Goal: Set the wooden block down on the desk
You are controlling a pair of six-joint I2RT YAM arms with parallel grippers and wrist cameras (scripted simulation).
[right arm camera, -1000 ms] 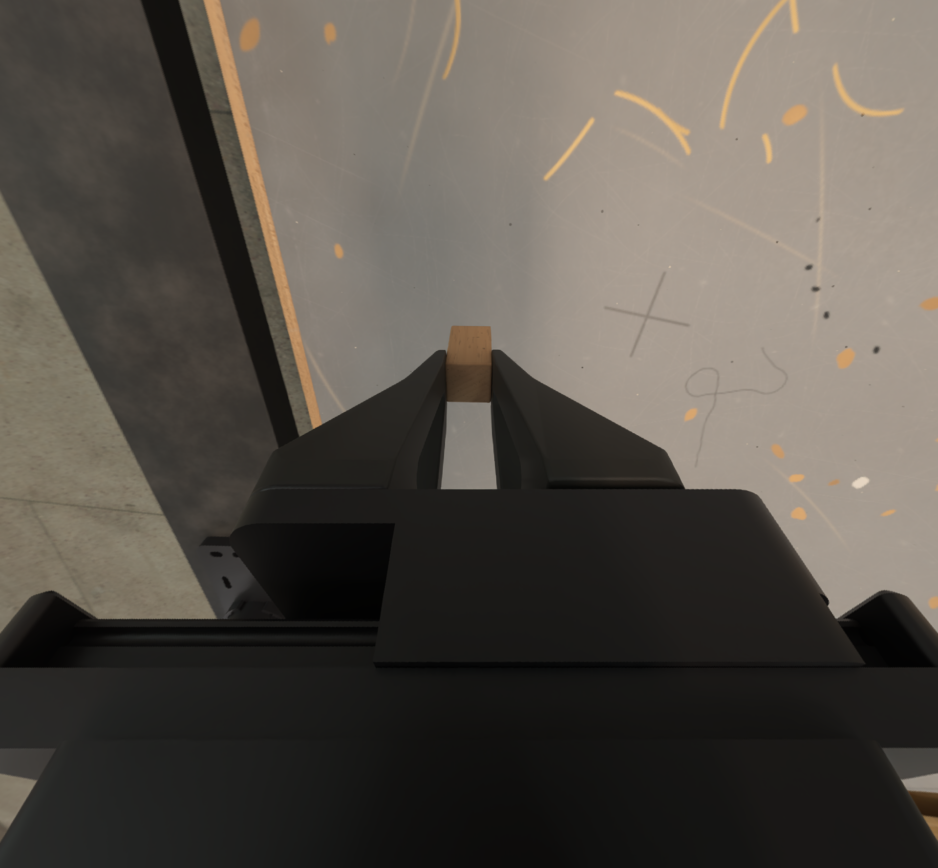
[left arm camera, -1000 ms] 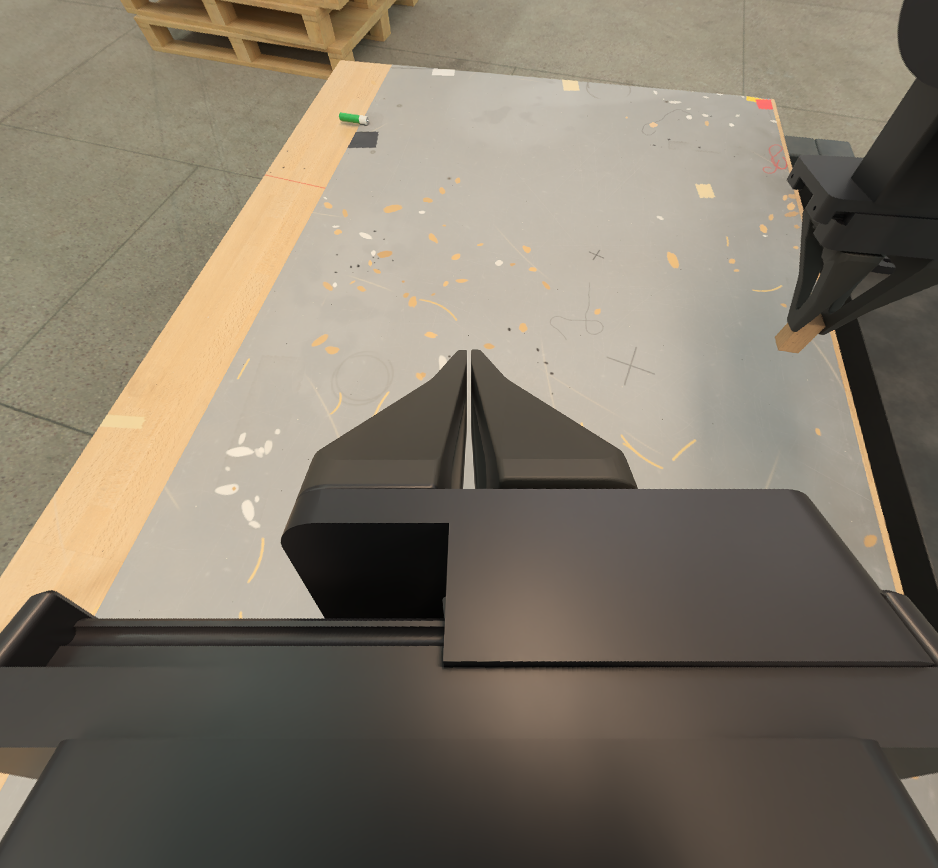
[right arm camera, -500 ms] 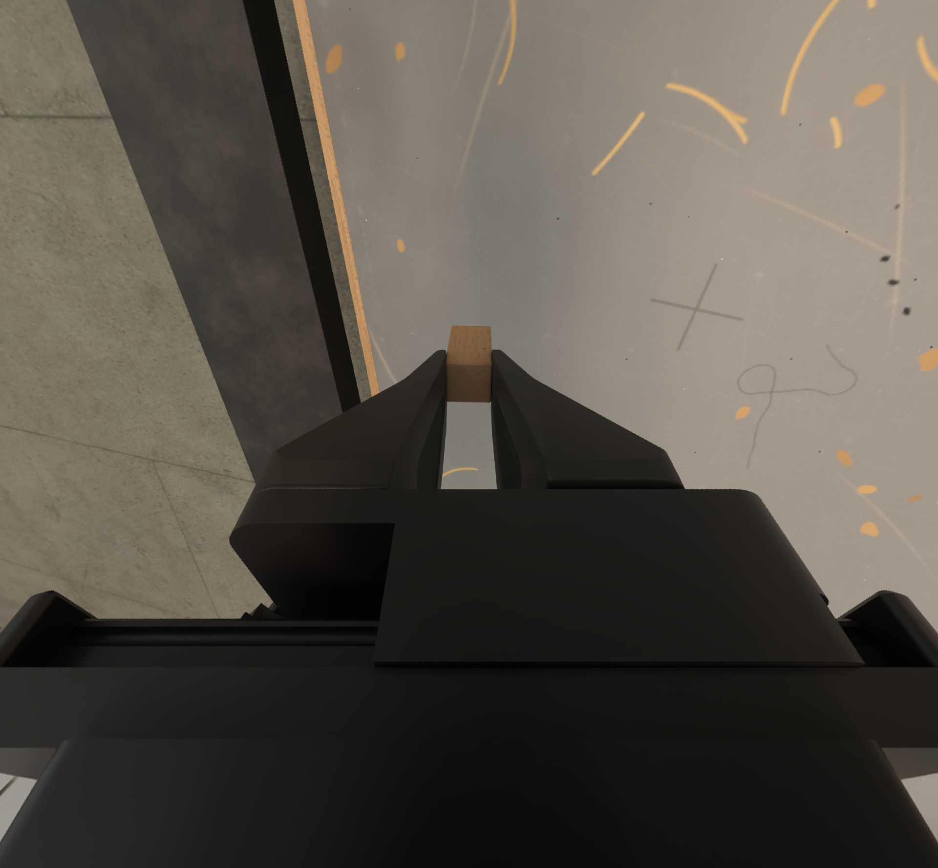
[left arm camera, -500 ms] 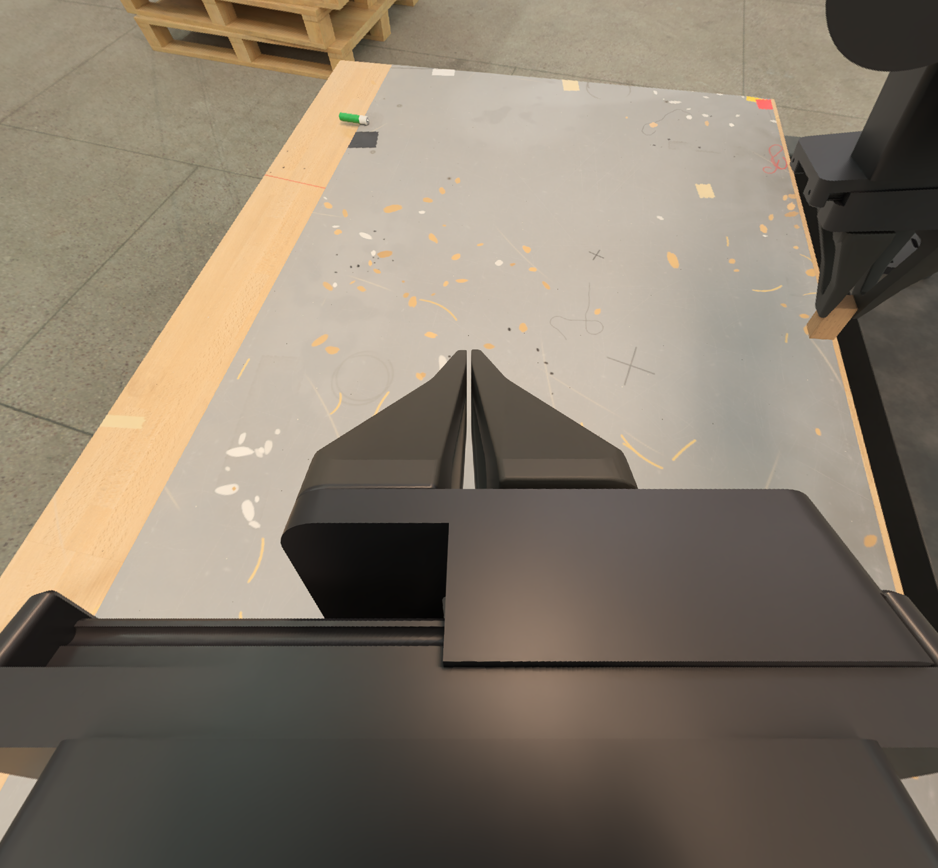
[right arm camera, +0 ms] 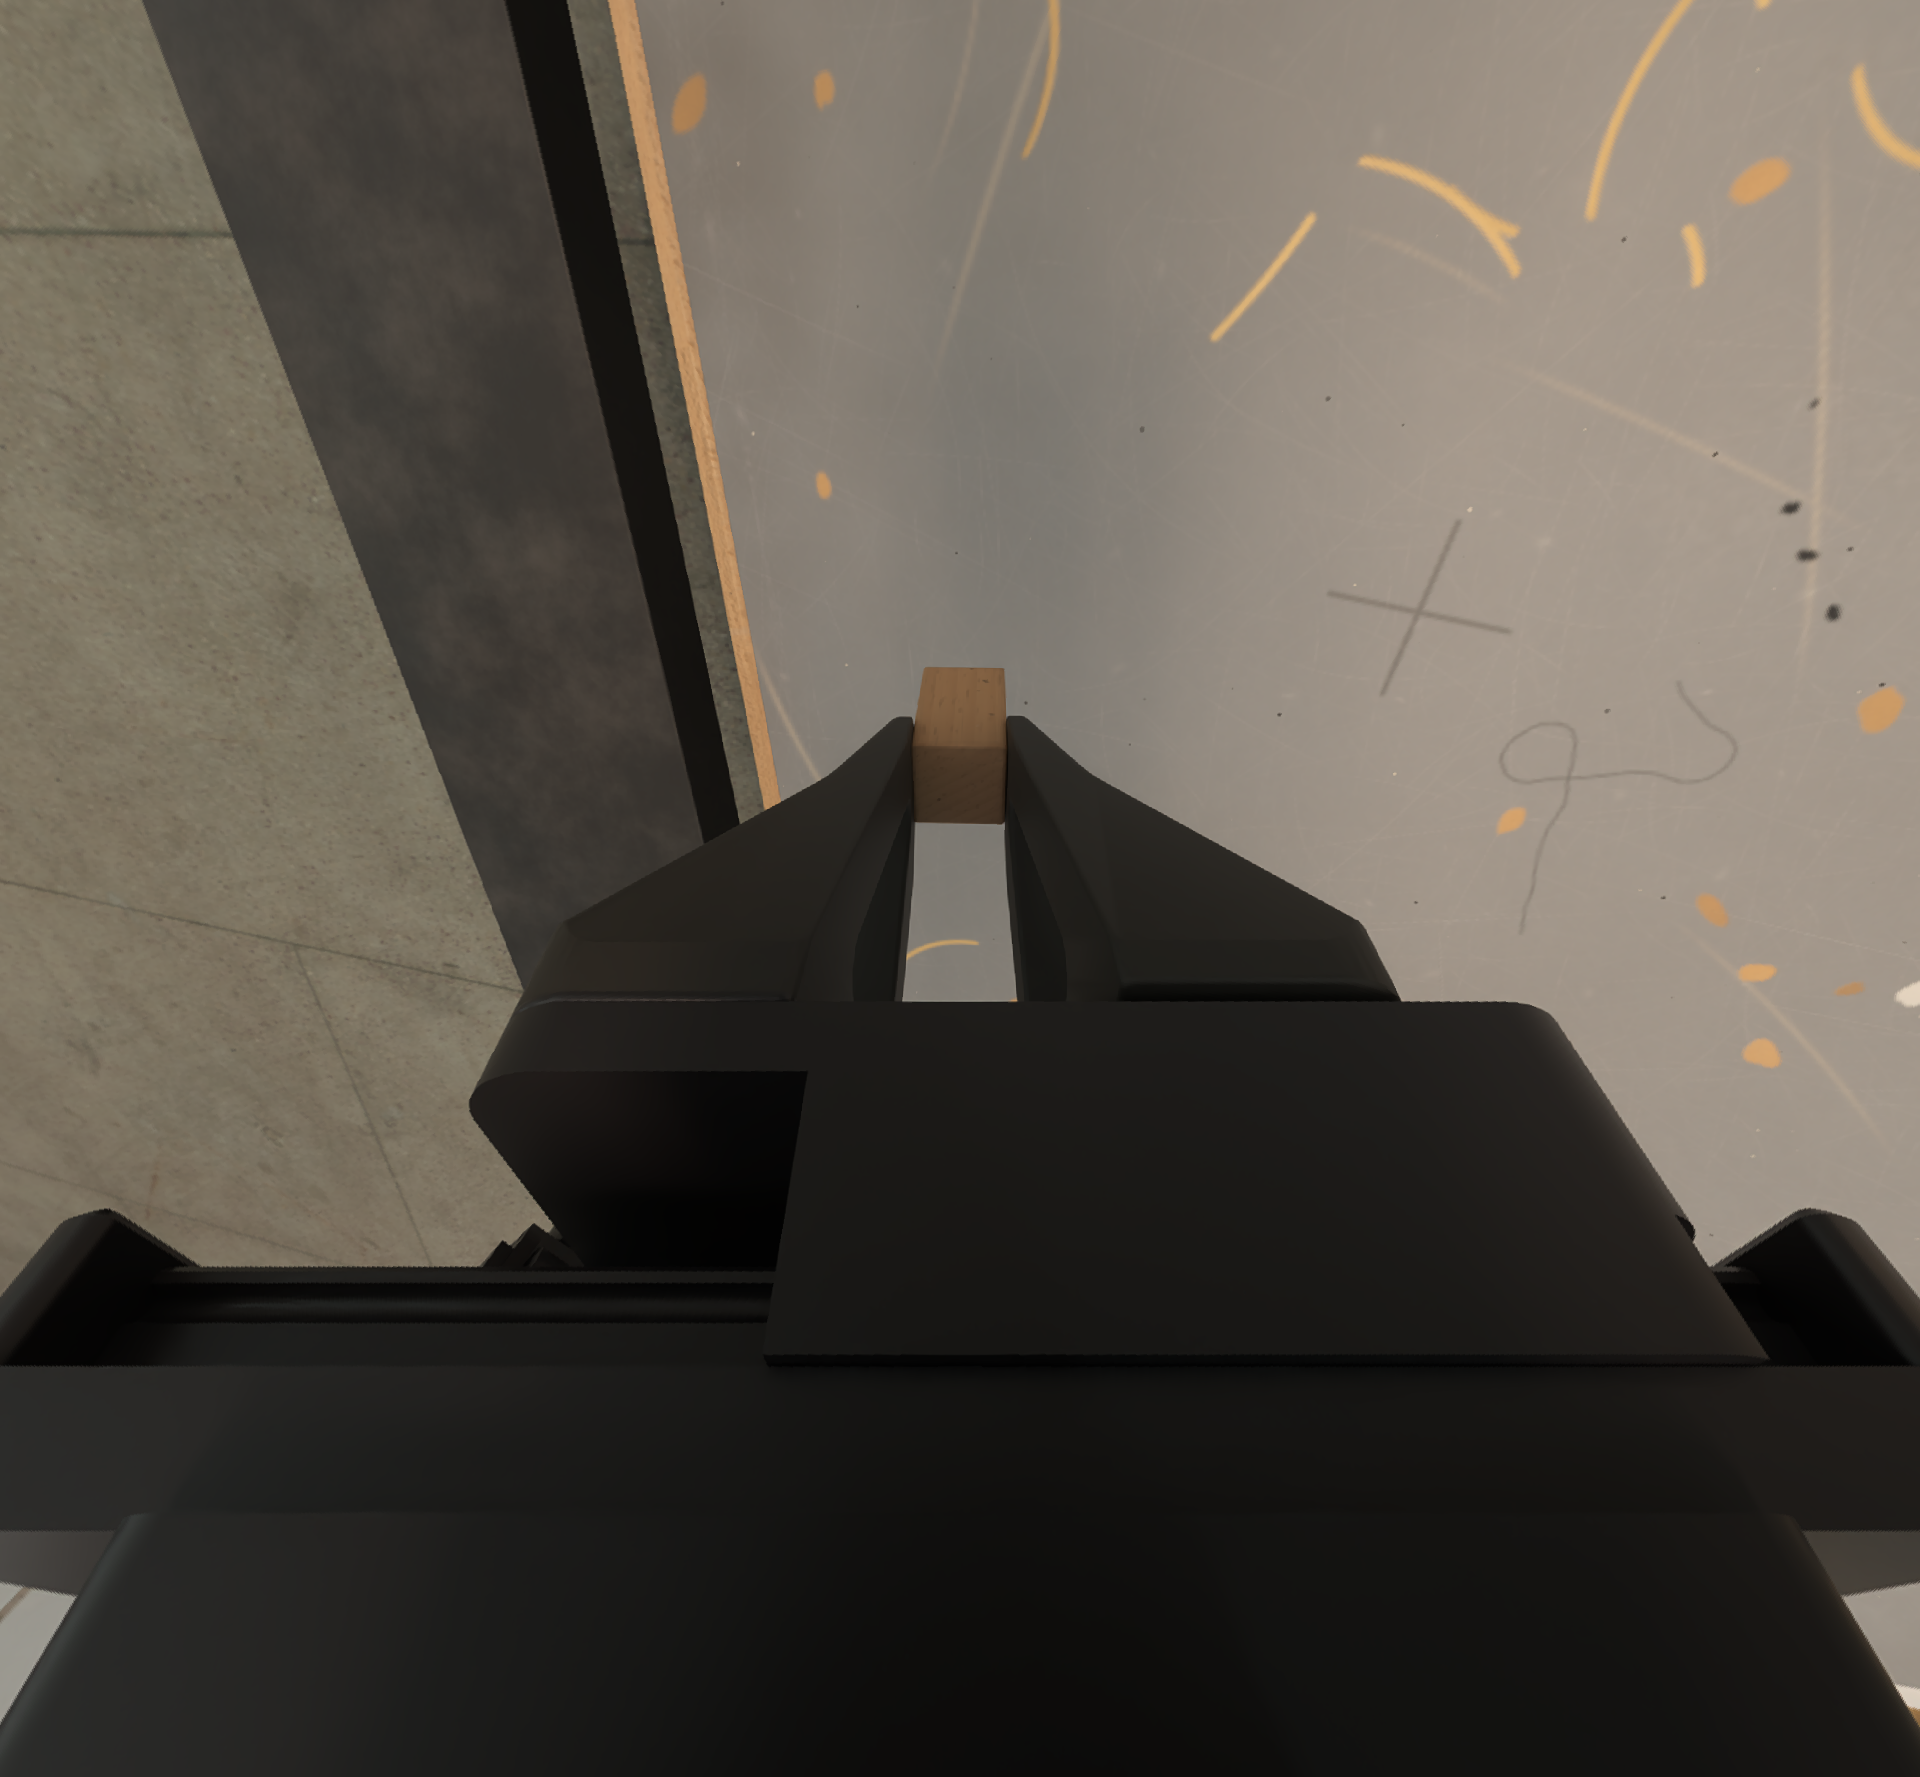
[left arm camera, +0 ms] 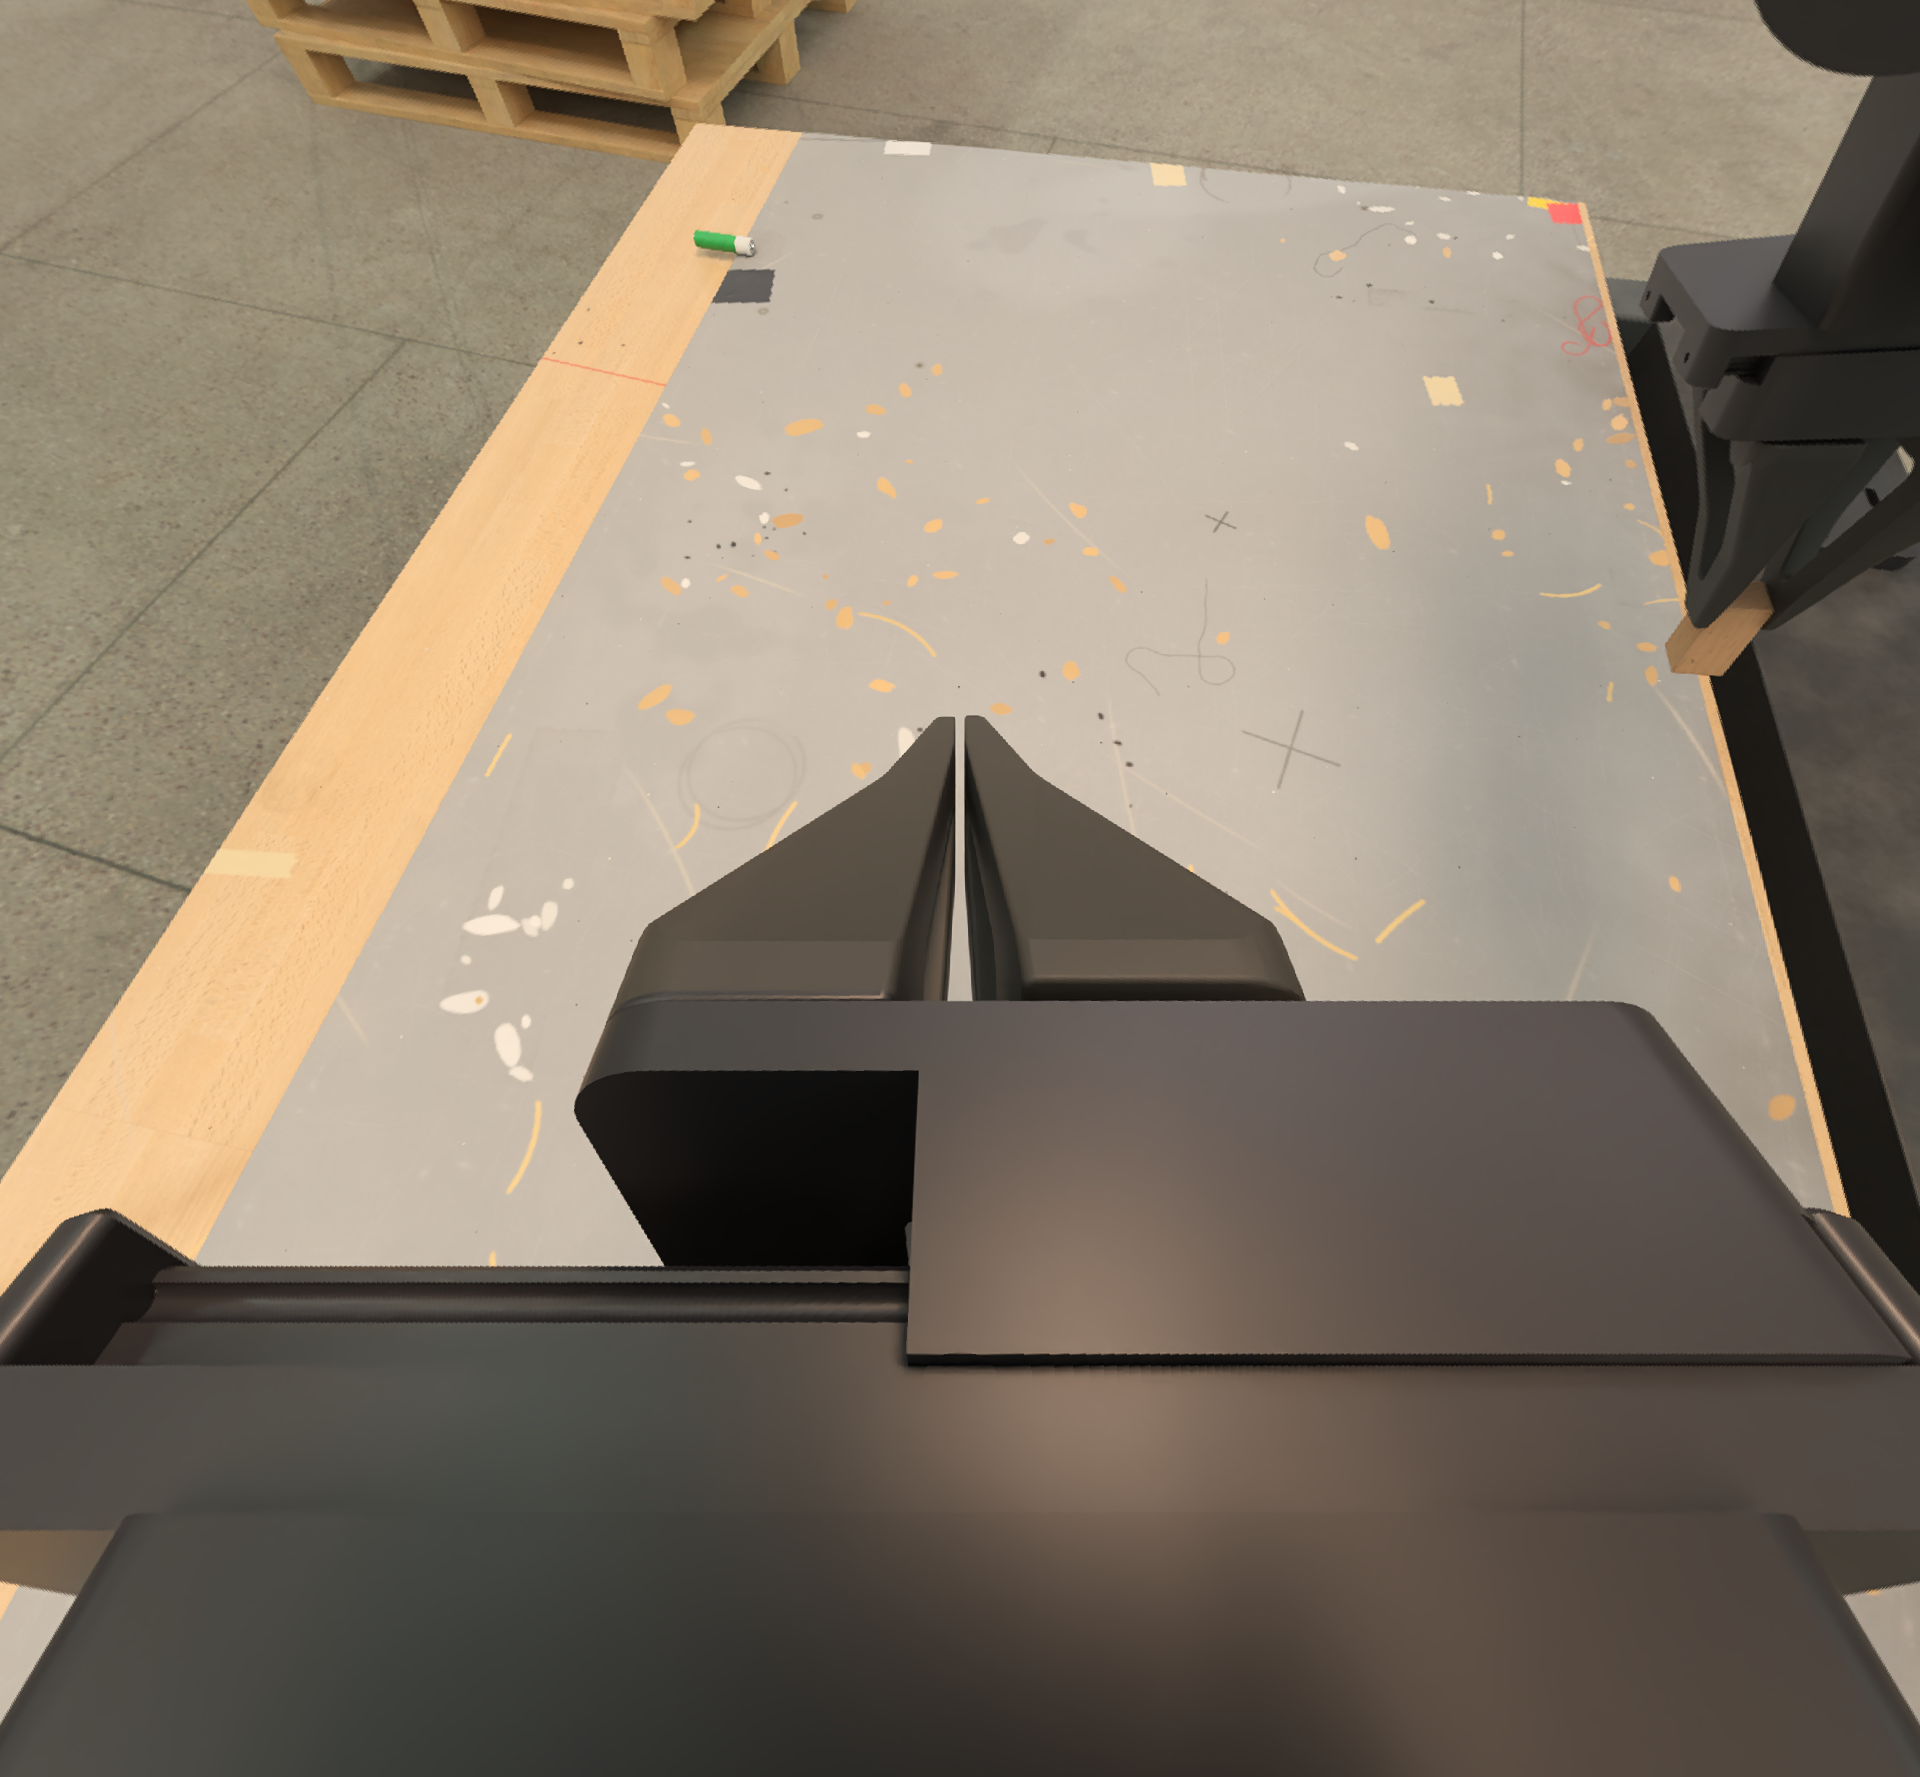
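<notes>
The right gripper (right arm camera: 961, 740) is clamped on the wooden block (right arm camera: 961, 745) above the desk (left arm camera: 1143, 356) near its right edge — not yet set down, so lowering and release seem left — while the left gripper (left arm camera: 958, 735), fingers together, holds nothing.

Right gripper (right arm camera: 961, 740) pinches a wooden block (right arm camera: 961, 745) between its fingertips, above the grey desk (right arm camera: 1351, 480), whose edge runs left of the fingers.
</notes>
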